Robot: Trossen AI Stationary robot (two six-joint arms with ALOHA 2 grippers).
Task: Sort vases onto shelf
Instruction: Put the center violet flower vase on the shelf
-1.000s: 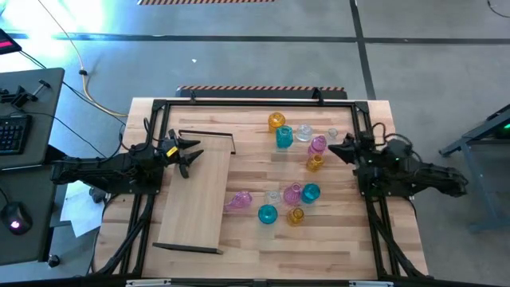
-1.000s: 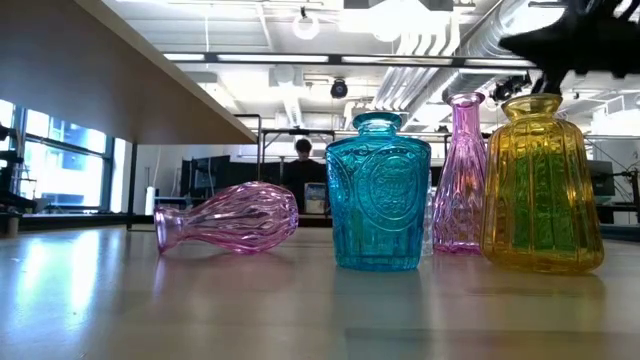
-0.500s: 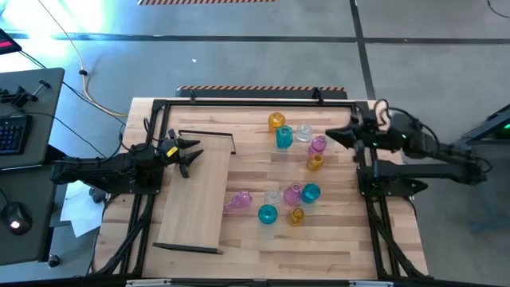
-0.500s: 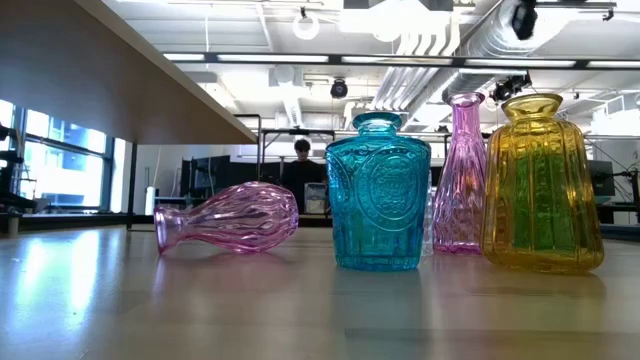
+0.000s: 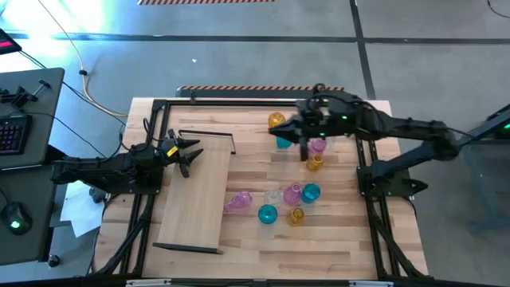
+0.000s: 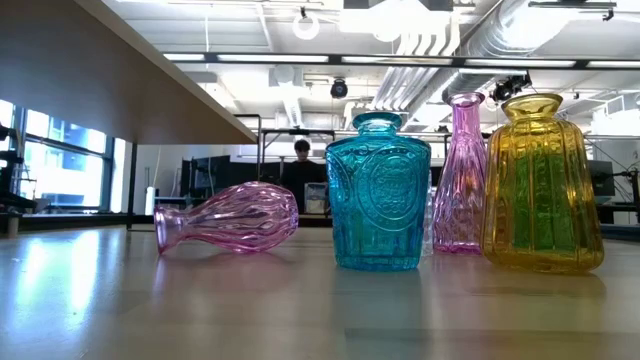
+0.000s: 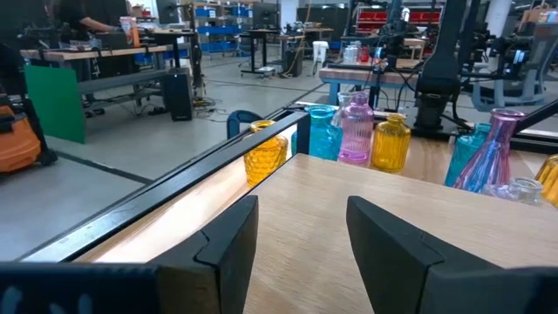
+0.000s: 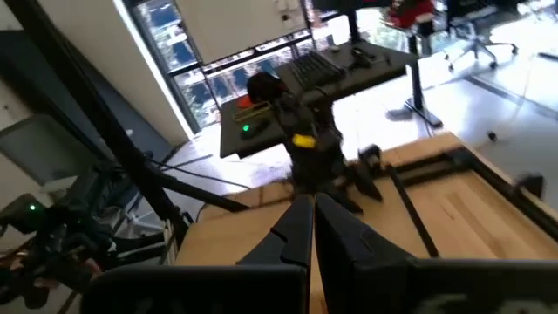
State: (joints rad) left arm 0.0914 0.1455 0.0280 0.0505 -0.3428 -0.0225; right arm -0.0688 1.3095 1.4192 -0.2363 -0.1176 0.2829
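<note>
Your vases sit in two clusters on the surface [image 5: 351, 247], none on the shelf [image 5: 198, 195] yet. The far cluster, at about one o'clock from the surface's centre, holds an amber vase [image 5: 276, 120], a teal bottle [image 5: 283, 139], a pink vase [image 5: 318, 146] and a yellow one [image 5: 315, 163]. The near cluster, at about five o'clock, includes a tipped pink vase [image 5: 237, 202] and a teal round one [image 5: 267, 214].

You look to be at the start of a first pick. The right hand [image 5: 304, 143] hangs over the far cluster between the teal bottle and the amber vase, fingers pressed together and holding nothing. Before you descend, you will need to part those fingers and settle on one vase; the amber one at the cluster's outer edge looks the least crowded.

The left hand [image 5: 188, 155] waits over the shelf's far end at ten o'clock, fingers apart and empty.

The shelf board is bare along its length, so placing room is ample. Mind the dark rails at its ends, and the black frame bordering the surface beside the far cluster.
</note>
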